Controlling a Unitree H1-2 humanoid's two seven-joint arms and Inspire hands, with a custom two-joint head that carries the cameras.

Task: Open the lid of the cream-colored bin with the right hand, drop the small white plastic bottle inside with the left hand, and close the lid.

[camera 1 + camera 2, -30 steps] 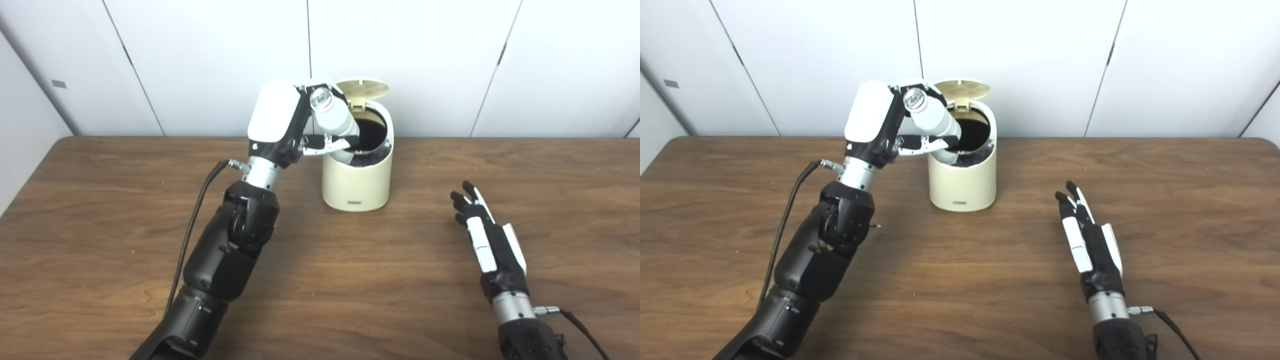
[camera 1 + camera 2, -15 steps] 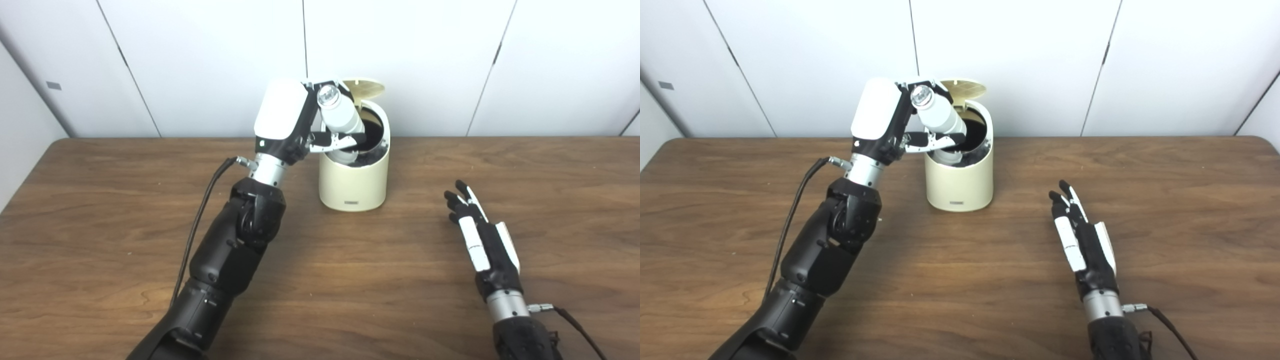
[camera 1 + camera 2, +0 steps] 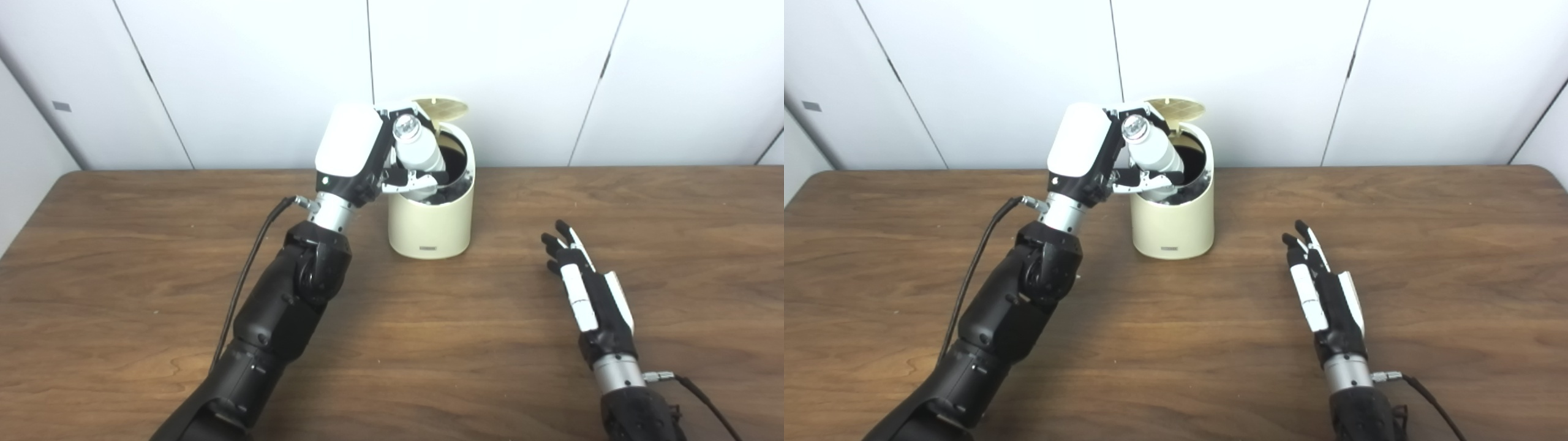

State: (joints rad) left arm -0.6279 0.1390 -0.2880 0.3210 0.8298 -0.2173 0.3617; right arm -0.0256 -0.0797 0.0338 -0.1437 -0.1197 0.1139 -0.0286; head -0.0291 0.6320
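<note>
Since a second ago the small white plastic bottle (image 3: pixel 418 152) has gone deeper into the mouth of the cream-colored bin (image 3: pixel 431 218); less of its body shows above the rim. The whole view has also shifted a little, so the bin's own change of place on the picture is the camera's, not the bin's.

The left hand (image 3: pixel 361 156) is closed on the bottle, with the fingers (image 3: pixel 421 179) wrapped across its lower body and the palm at its 9 o'clock side. The bottle is tilted, its cap end up toward 11 o'clock and its lower end down inside the bin opening. The lid (image 3: pixel 442 107) stands raised at the bin's 12 o'clock edge.

The right hand (image 3: pixel 1325 294) hangs above the wooden table (image 3: pixel 122 245) at about 4 o'clock from the bin, well apart from it, fingers spread and straight, holding nothing. It has kept that posture.

The bottle's lower end is hidden by the fingers and the rim. Whether it touches anything inside cannot be told. The dark interior shows no detail. The left side of the lid is covered by the hand.
</note>
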